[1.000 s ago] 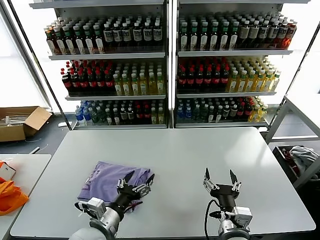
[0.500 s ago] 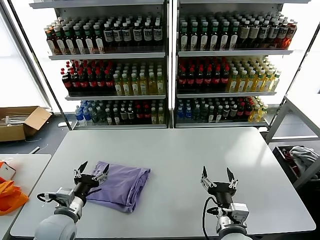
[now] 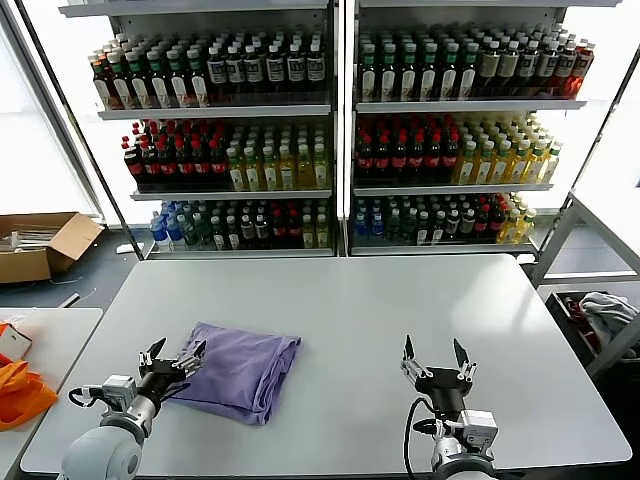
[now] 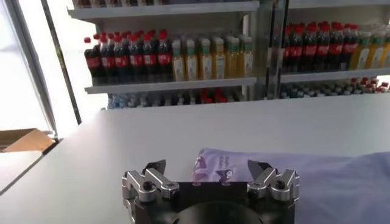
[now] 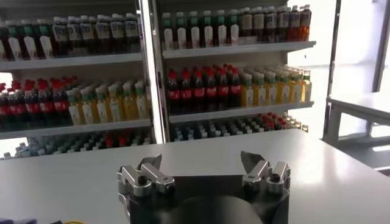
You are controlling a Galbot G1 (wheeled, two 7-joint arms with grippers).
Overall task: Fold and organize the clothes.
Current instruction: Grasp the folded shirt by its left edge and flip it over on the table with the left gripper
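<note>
A lavender-purple folded T-shirt lies on the grey table, left of centre near the front. In the left wrist view the shirt shows its dark purple print just beyond the jaws. My left gripper hovers at the shirt's left edge, open, with nothing between its fingers; the same gripper faces the fabric in its own view. My right gripper stands open over bare table at the front right, well apart from the shirt, and holds nothing.
Tall shelves of bottles stand behind the table. A cardboard box sits on the floor at far left. An orange item lies on a side table on the left. A metal frame and a bin of cloth stand to the right.
My left gripper has swung from over the shirt's right front part to its left edge, let go and open. The shirt now lies flatter and folded. The right gripper barely moved.
</note>
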